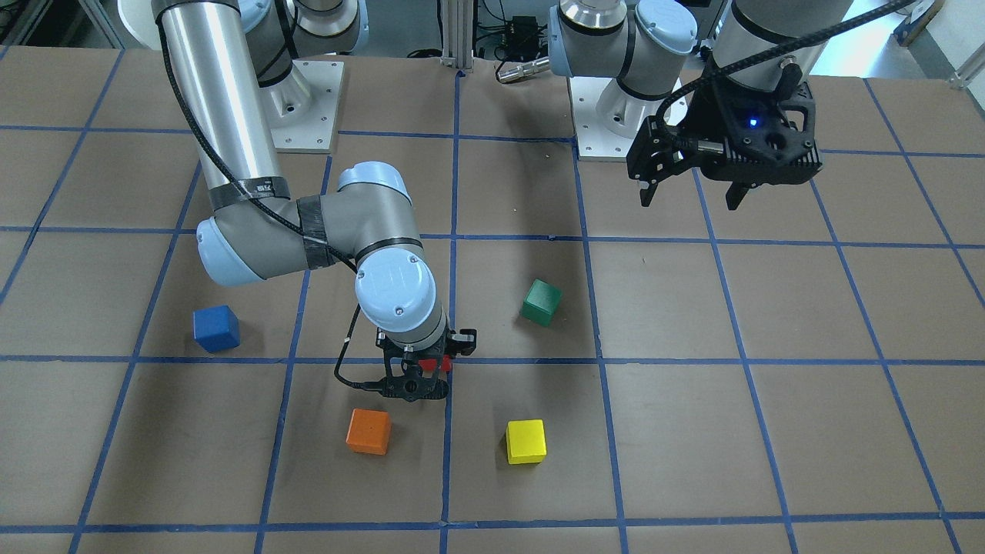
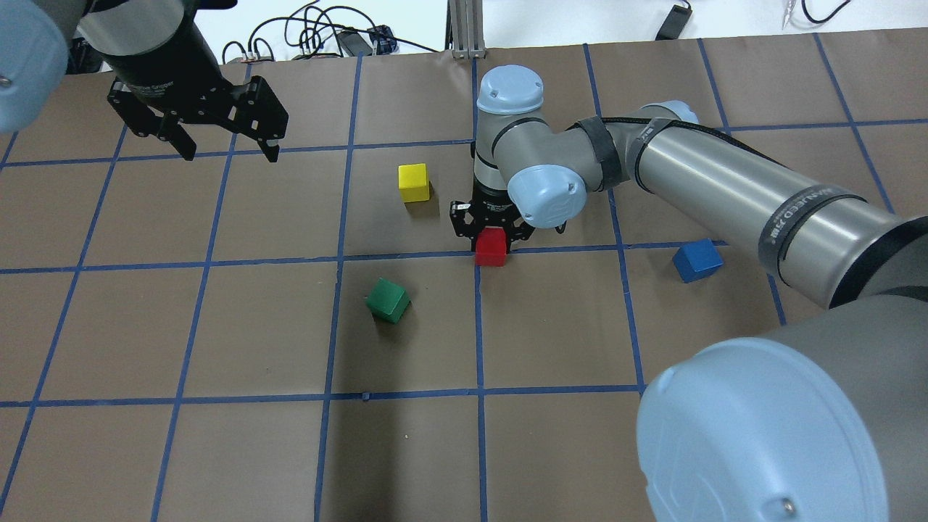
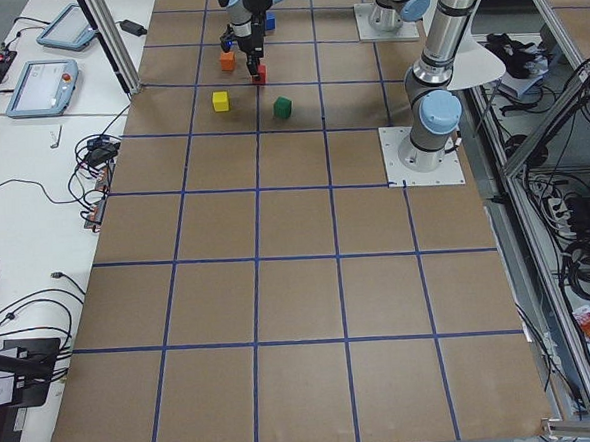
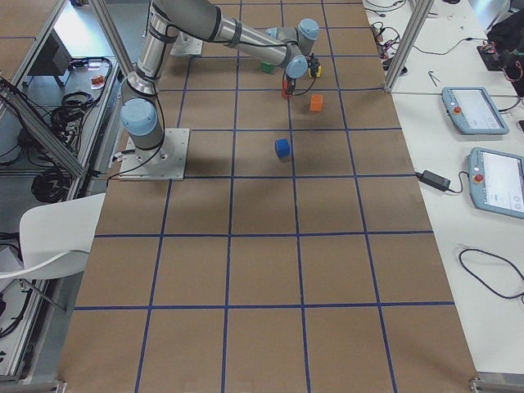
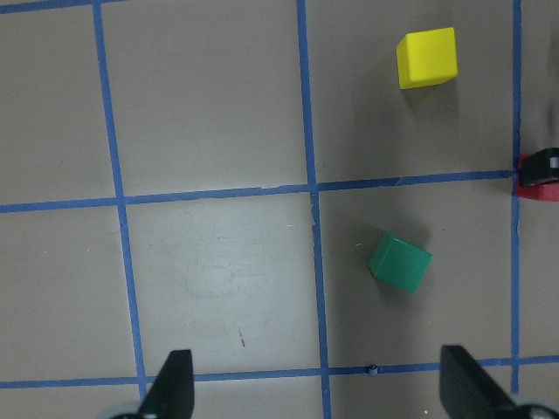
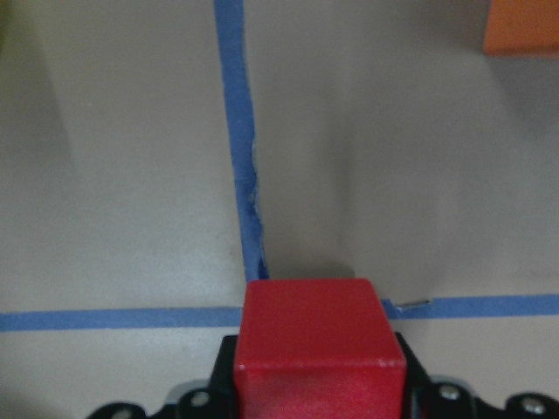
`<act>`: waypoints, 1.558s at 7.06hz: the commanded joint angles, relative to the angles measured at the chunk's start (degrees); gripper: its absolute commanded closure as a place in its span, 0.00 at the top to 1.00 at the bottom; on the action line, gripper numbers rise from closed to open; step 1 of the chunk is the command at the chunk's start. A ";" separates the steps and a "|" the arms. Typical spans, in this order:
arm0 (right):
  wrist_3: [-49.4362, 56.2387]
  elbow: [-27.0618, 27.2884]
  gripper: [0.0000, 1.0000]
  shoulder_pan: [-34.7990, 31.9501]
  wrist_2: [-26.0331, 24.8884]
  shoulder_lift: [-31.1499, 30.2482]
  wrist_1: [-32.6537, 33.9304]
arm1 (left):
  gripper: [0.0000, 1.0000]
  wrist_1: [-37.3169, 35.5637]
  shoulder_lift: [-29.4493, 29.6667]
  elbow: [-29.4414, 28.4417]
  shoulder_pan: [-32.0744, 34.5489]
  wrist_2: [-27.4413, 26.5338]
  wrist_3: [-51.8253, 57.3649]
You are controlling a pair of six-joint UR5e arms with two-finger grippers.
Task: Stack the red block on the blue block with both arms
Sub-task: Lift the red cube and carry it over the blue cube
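While right tool (image 2: 495, 238) clamps one red block (image 2: 491, 250), left tool (image 2: 232, 154) gapes; one blue block (image 2: 696, 260), three other cubes (image 2: 387, 300).

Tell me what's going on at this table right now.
The right gripper is closed on the red block near the middle of the table, at a crossing of the blue tape lines. Whether the block is off the surface yet is hard to tell. The blue block sits apart on the robot's right with nothing on it. The left gripper hangs open and empty above the table. Green, yellow and orange cubes lie nearby.
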State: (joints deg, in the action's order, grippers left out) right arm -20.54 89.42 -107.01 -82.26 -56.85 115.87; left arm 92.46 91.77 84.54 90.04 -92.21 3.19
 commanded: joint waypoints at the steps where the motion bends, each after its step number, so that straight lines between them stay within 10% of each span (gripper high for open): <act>1: 0.93 -0.99 0.00 1.70 -0.97 -4.03 -0.64 | 1.00 0.00 -0.18 0.19 0.05 0.10 -0.03; 6: 16.44 -3.38 0.00 16.54 -1.23 -14.06 -19.95 | 1.00 -0.70 -0.10 -0.26 0.05 0.10 0.06; 9: 36.22 3.27 0.00 24.91 -6.65 -17.14 -19.73 | 1.00 -0.70 -0.45 0.36 0.13 0.36 -0.03; 11: 41.07 11.45 0.00 26.76 -10.19 -18.65 -7.49 | 1.00 -1.58 -0.62 0.19 0.14 0.19 0.15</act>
State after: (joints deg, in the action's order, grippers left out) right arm 16.53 96.15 -81.47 -90.74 -74.73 101.03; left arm 91.51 91.22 84.76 90.16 -92.00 3.20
